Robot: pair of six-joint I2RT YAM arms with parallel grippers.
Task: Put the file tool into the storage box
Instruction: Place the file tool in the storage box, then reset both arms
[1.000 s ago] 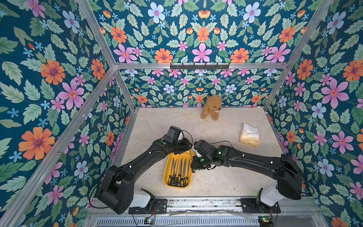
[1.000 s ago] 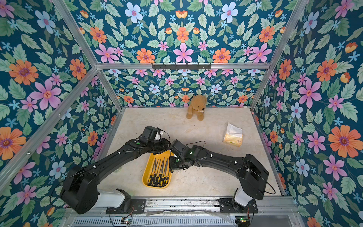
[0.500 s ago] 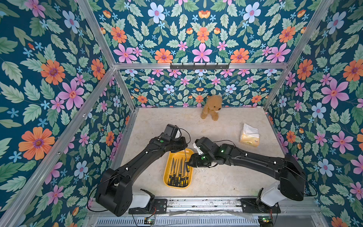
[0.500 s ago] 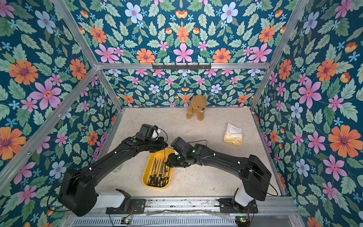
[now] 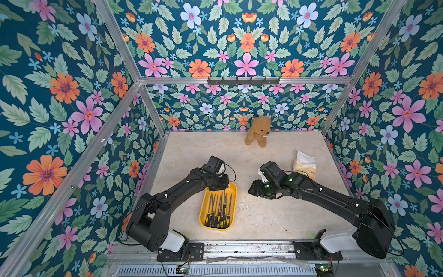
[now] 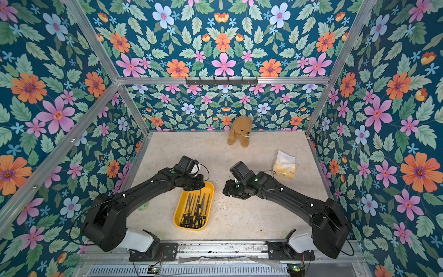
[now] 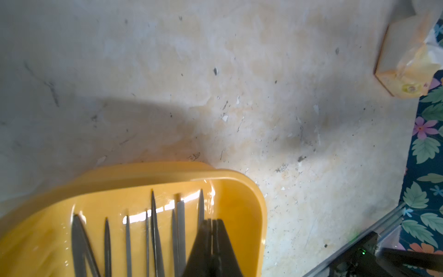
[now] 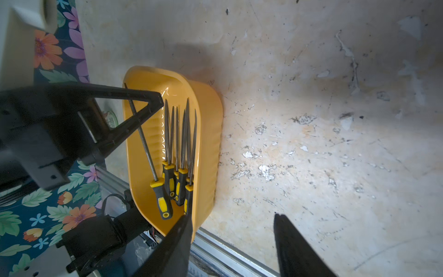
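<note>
Table (image 5: 263,215): beige, scuffed; you have no loose file on it. Box (image 5: 231,189): at 6 o'clock, long axis 12 to 6, so files lie flat. Right gripper (image 8: 232,217): moderately open, empty, at the box's 2 o'clock, likely standing clear. Left gripper (image 7: 212,221): pinched shut on a file, over the box's 12 o'clock end. Files (image 5: 219,208): all but that one inside, handles at 6; your task isn't done yet.
</note>
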